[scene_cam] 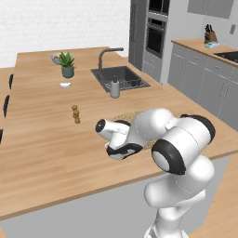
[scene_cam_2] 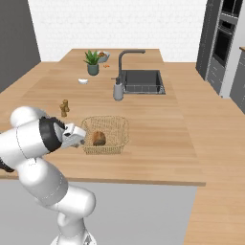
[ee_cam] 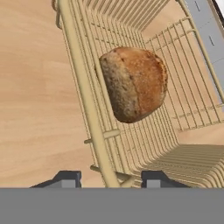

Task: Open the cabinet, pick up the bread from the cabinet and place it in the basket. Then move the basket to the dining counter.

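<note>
The tan wicker basket (scene_cam_2: pixel 106 119) stands on the light-wood dining counter (scene_cam_2: pixel 153 124), close to its front edge. In it lies the bread (scene_cam_2: pixel 99 138), a small brown loaf (ee_cam: pixel 133 83) resting on the mesh floor. My gripper (scene_cam_2: pixel 81 139) is at the basket's left side. In the hand view the gripper (ee_cam: pixel 110 179) is open, its two dark fingertips (ee_cam: pixel 68 178) standing well apart on either side of the basket rim (ee_cam: pixel 83 87) without touching it. From the left base view my arm covers most of the basket (scene_cam: pixel 128 116).
A wooden grinder (scene_cam_2: pixel 64 108) stands left of the basket. Behind it are a grey soap dispenser (scene_cam_2: pixel 118 91), the dark sink (scene_cam_2: pixel 141 81) with its curved faucet, a potted plant (scene_cam_2: pixel 93 63) and a small white dish (scene_cam_2: pixel 83 81). Grey wall cabinet doors (scene_cam: pixel 211 7) hang at the far right.
</note>
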